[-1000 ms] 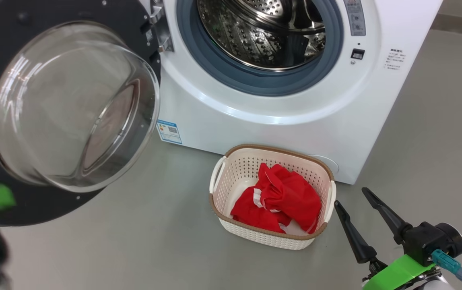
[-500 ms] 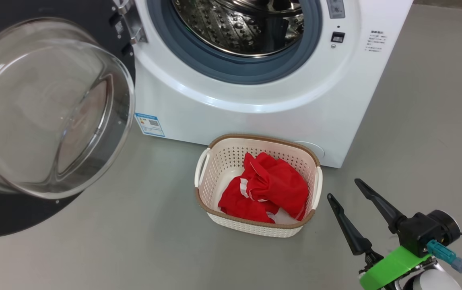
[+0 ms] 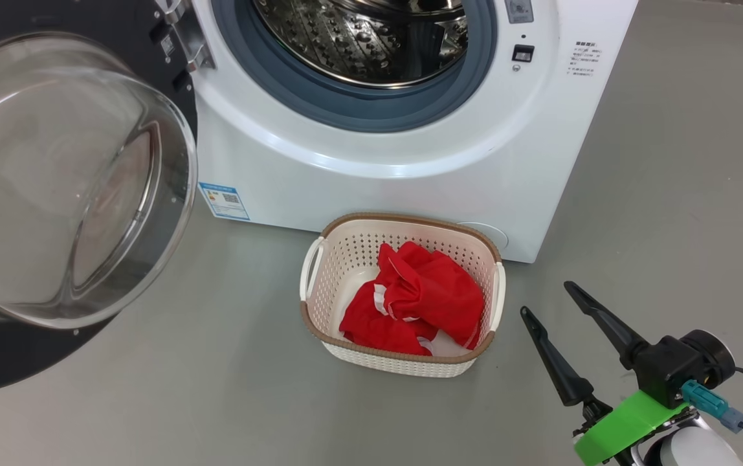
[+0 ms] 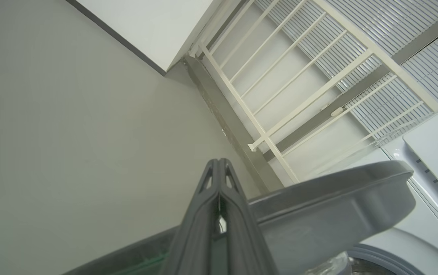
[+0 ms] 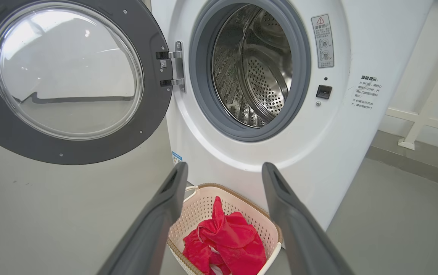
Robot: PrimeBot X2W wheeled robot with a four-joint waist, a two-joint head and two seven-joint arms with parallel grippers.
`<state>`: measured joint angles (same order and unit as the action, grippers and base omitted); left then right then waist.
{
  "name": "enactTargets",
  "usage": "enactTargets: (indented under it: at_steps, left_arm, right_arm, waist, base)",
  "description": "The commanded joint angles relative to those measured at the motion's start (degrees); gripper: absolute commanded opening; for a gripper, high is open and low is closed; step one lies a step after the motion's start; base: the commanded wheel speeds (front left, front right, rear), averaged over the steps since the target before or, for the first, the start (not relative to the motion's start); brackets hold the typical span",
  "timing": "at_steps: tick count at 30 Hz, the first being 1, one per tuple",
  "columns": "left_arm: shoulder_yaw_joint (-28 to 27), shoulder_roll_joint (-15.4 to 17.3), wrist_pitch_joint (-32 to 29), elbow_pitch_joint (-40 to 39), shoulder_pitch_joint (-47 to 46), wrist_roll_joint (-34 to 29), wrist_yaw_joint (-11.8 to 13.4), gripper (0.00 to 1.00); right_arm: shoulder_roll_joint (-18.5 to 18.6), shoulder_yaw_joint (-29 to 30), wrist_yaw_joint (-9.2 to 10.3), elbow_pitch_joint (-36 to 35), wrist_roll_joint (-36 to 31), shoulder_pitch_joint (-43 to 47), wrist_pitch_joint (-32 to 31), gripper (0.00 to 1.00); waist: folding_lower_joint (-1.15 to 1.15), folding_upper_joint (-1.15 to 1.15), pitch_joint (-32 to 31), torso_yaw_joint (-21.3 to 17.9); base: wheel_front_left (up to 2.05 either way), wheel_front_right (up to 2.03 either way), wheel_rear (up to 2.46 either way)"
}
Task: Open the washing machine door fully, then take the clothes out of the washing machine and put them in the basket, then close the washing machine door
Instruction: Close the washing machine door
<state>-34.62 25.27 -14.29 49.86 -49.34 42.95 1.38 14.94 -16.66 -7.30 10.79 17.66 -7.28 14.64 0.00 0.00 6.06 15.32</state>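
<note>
The white washing machine [image 3: 371,175] stands with its steel drum [image 3: 358,39] bare. Its door [image 3: 67,181] is swung wide to the left, glass bowl facing me. On the floor in front sits the cream basket [image 3: 320,259] with the red clothes [image 3: 423,298] piled inside. My right gripper [image 3: 546,298] hovers open to the basket's right with nothing between its fingers. In the right wrist view the right gripper [image 5: 224,168] points at the machine [image 5: 341,152], above the basket [image 5: 238,193] and clothes [image 5: 226,240]. My left gripper [image 4: 219,164] is shut on nothing, by the door's grey outer edge [image 4: 337,198].
Grey floor [image 3: 669,194] spreads around the machine and basket. A white barred railing [image 4: 280,95] stands against the wall behind the machine, and its foot [image 5: 409,143] shows to the machine's right.
The head camera has shifted, so the whole picture slid left and up. The green part of my left arm at the lower left has left the picture. The right gripper stays open.
</note>
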Motion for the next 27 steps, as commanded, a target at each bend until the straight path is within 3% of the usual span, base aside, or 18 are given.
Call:
enactTargets:
  at_steps: [1,12,27]
  left_arm:
    - [-0.4,3.9,-1.3,-0.8,-0.9,0.5,-0.8,0.0]
    - [0.2,4.7,-11.0,-0.1,0.9,3.7,-4.7,0.0]
    - [-0.3,1.8,-23.3,-6.3,4.5,9.8,-6.4,0.0]
  right_arm:
    - [0.8,-1.1,-0.19,-1.2,0.7,-0.9,0.4,1.0]
    - [1.0,-2.5,-0.19,-1.4,1.5,-0.9,0.4,1.0]
    - [1.0,-3.8,-0.19,-1.6,2.1,-0.9,0.4,1.0]
  waist:
    - [0.0,0.0,0.0,-0.1]
    - [0.0,0.0,0.0,-0.3]
    - [0.0,0.0,-0.2,-0.1]
  base:
    - [0.0,0.0,0.0]
    - [0.0,0.0,0.0]
    - [0.0,0.0,0.0]
